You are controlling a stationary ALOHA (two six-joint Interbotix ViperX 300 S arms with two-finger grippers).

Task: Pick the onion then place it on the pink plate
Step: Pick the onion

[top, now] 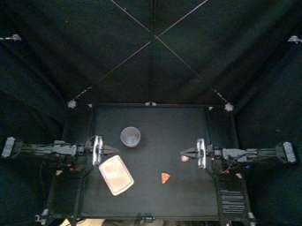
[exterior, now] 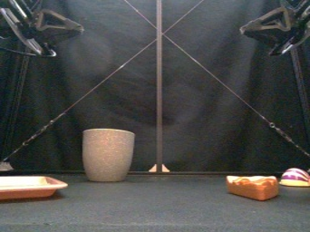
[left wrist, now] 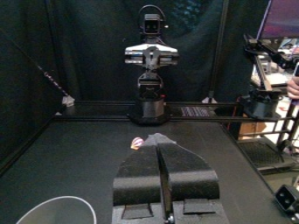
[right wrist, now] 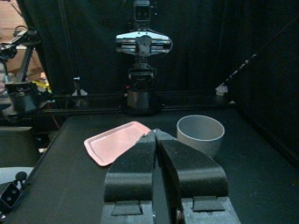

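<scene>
— Containers, nearest first?
— Flat pink tray (top: 116,175) close to the table's (top: 154,119) front edge, left of the middle, whole floor showing plain pink. Farther back, a tall grey speckled cup (exterior: 108,154), upright, left of centre, with only its own pale inner wall seen from above.
— And the onion?
— Onion (exterior: 295,177) lying on the table toward the right edge, well apart from the pink tray. Small and rounded, striped pinkish purple, with a yellow patch.
— Anything hard to read?
— Cut off at the side in the front view, and partly behind the fingertips from the left wrist, its stripes showing. Not surely made out from above. Near it, an orange-brown toy food (exterior: 253,187), kind unclear.
— Pincers?
— Left gripper (left wrist: 158,138) over the left edge, jaws pressed together. Right gripper (right wrist: 156,141) over the right edge, jaws likewise together.
</scene>
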